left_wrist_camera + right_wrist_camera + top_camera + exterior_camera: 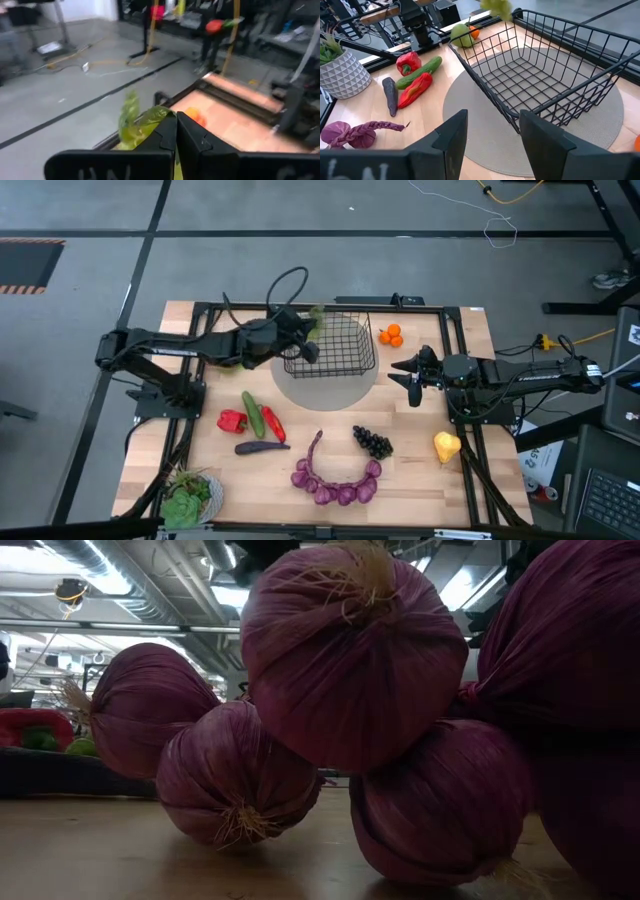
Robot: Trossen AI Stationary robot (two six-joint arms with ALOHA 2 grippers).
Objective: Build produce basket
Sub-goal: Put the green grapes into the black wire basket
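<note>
One left fingers [312,320] pair pinches green grapes [316,311] above basket [345,345].

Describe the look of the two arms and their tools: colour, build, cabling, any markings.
Both arms are dark, nearly black, built of slim jointed segments. The left tool has a black cable looping above its wrist; the right tool ends an arm with a pale band near its base. Close up, the fingers are flat, angular black plates, and the bar beneath them carries raised lettering too cropped to read.
</note>
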